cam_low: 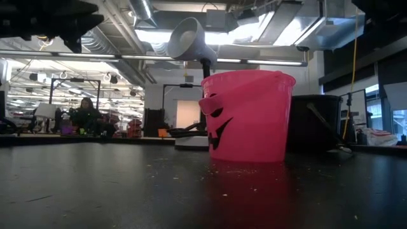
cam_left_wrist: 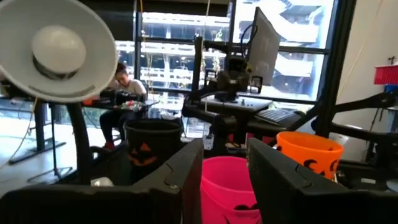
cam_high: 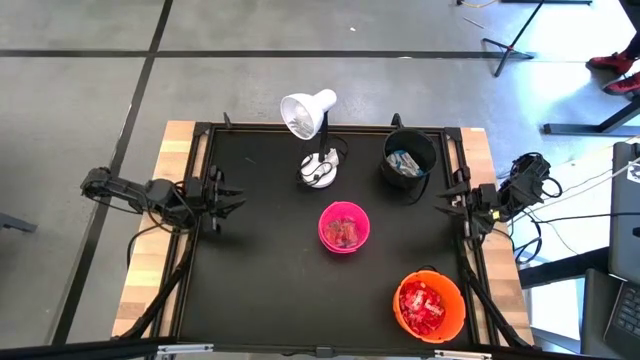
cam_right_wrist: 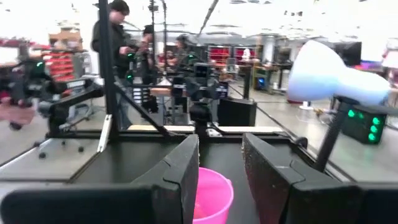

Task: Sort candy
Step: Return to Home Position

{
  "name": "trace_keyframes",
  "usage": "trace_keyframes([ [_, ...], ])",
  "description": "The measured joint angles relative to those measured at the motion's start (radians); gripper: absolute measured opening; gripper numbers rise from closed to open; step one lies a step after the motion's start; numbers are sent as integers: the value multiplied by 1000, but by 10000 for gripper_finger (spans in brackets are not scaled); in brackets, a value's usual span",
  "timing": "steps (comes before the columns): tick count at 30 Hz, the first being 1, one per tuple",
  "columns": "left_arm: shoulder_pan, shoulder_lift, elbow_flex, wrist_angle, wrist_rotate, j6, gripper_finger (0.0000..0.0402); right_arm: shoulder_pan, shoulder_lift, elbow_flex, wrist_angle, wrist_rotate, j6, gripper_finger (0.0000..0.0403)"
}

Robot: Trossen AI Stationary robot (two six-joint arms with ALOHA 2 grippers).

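**Operator:** How do the jaws stand?

**Spotter:** Your left gripper [cam_high: 236, 198] has its 2 fingers [cam_left_wrist: 177, 180] parted to a moderate gap and grips nothing. The pink bucket [cam_high: 322, 226] shows through that gap in its wrist view. Your right gripper [cam_high: 441, 204] matches it, with 2 fingers parted, nothing between them, and the pink bucket's rim in the gap.

**Operator:** And where are they?

**Spotter:** Your left one sits at the left edge of the table [cam_high: 250, 290] and your right one at the right edge. Each points in toward the middle. The right one is nearest the black bucket [cam_high: 433, 148] but is apart from it.

**Operator:** Where's the candy?

**Spotter:** The candy [cam_high: 345, 232] you can see lies in the 3 buckets. Red packets [cam_high: 422, 304] fill the orange bucket [cam_high: 452, 322], which stands at the table's corner on your right arm's side. Reddish pieces lie in the pink bucket, mid-table. White-and-blue wrappers [cam_high: 404, 162] lie in the black bucket along the far edge.

**Operator:** Anything else on the table?

**Spotter:** The white lamp [cam_high: 308, 113] stands upright just beside the black bucket. In the low view the pink bucket stands upright with a dark face printed on its wall. A person [cam_low: 86, 116] sits in the room beyond.
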Motion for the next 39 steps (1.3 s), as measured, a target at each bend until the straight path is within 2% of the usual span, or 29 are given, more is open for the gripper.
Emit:
trace_keyframes([
  [6,0,0,-10,2,-109,-5,121,0,0,1,31,42,36,121],
  [10,0,0,-10,-4,-164,1,121,0,0,0,27,10,38,121],
  [39,0,0,-10,-5,-167,1,121,0,0,0,21,3,38,122],
])
